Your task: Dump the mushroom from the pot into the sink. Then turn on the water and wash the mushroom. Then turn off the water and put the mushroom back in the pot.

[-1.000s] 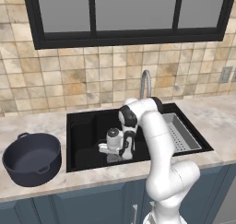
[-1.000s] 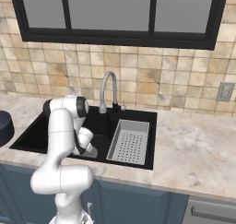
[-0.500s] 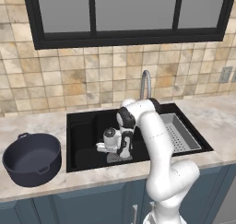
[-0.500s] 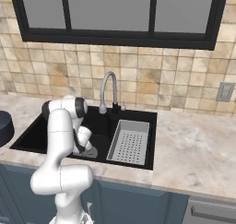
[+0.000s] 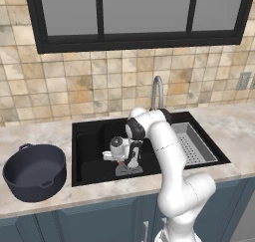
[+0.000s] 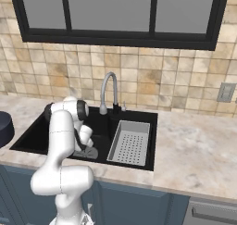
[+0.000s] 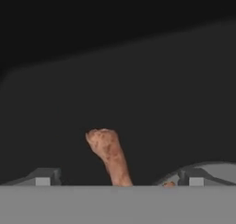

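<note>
The mushroom (image 7: 109, 156) is lying in the sink (image 5: 90, 139) between the wide-open, empty gripper (image 7: 119, 180) tips; the pot (image 5: 35, 172) is sitting empty on the counter (image 5: 42, 132).

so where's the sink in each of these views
left base view: the sink is the black basin at centre, right of the pot.
right base view: the sink is left of centre, partly behind the arm.
hand view: the sink floor is the dark surface behind the mushroom.
shared landmark: the curved faucet at its back edge, in both base views.
</note>
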You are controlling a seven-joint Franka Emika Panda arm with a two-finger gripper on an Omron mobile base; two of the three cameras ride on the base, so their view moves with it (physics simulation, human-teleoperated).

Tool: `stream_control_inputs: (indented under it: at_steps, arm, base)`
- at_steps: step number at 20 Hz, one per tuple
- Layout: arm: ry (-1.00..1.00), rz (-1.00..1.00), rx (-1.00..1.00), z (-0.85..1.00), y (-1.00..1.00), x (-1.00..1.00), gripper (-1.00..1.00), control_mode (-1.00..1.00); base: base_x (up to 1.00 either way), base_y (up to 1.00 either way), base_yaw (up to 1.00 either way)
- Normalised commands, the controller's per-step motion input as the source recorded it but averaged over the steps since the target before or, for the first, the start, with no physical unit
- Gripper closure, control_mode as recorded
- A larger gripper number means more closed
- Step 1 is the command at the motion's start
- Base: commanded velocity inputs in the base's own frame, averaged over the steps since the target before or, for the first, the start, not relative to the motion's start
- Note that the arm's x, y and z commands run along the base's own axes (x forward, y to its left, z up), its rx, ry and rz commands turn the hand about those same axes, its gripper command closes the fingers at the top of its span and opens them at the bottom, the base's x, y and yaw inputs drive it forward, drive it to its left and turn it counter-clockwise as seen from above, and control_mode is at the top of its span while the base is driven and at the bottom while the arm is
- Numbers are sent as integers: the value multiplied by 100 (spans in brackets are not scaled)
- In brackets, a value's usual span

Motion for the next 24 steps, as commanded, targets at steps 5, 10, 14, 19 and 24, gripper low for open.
stream_control_inputs:
  at_steps: [5, 10, 14, 19, 24]
  arm:
    - [2, 2, 0, -41, 7, 58, -100, -100]
    - [4, 0, 0, -25, 13, 69, 100, -100]
    - [-2, 0, 1, -2, -16, 21, 100, -100]
    - [-21, 2, 6, 57, -47, -13, 100, -100]
    - [-27, 3, 1, 98, -20, -31, 100, -100]
  base:
    - [0, 0, 0]
    - [0, 0, 0]
    - [0, 0, 0]
    - [0, 0, 0]
    - [0, 0, 0]
